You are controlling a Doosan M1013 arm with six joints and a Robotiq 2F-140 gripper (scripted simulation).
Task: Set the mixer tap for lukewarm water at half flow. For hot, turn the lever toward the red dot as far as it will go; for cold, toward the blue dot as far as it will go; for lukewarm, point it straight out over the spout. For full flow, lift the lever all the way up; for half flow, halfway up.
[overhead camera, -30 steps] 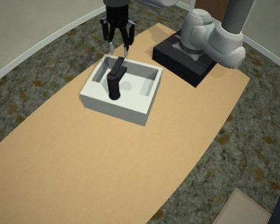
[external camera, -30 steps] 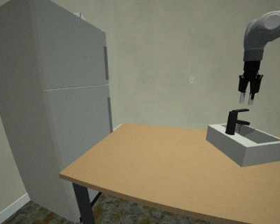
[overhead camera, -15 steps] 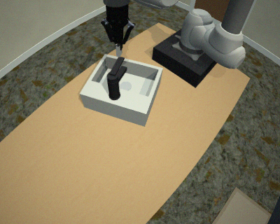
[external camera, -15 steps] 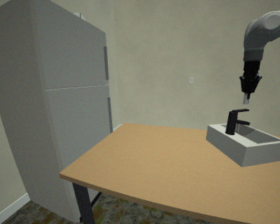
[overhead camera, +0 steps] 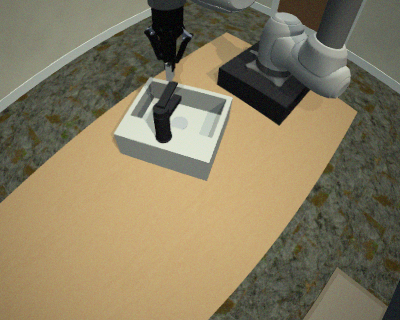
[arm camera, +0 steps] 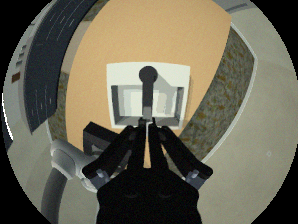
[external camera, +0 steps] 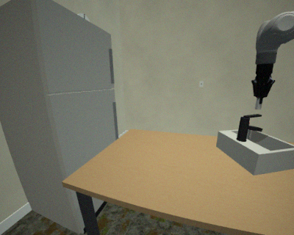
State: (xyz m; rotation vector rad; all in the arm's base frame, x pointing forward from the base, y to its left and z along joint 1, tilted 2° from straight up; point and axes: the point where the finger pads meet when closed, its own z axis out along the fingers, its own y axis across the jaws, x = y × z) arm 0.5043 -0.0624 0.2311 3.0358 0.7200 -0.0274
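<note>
Top view, hand: the hand (overhead camera: 170,73) hangs over the far rim of the basin (overhead camera: 137,142), its fingers pressed together with nothing between them.
Top view, tap: the black mixer tap (overhead camera: 163,125) stands on the basin's near deck, and its lever (overhead camera: 168,95) reaches out over the bowl toward the hand.
Top view, setting: the basin sits on the tan worktop (overhead camera: 137,225), with the arm's dark base block (overhead camera: 237,82) just beyond it.
Exterior view, hand: there it is, the hand (external camera: 258,105) up in the air, above the lever (external camera: 252,116) and clear of it, tips pointing down.
Exterior view, tap: the tap (external camera: 242,130) stands upright at the basin's (external camera: 255,156) left end; the lever lies about level over the short spout (external camera: 256,128).
Exterior view, room: a tall grey fridge (external camera: 56,110) stands left of the worktop (external camera: 156,176).
Wrist view, hand: the hand's (arm camera: 145,123) closed tips sit right at the lever's (arm camera: 147,99) free end.
Wrist view, tap: the lever runs straight down the middle of the white basin (arm camera: 120,72).
</note>
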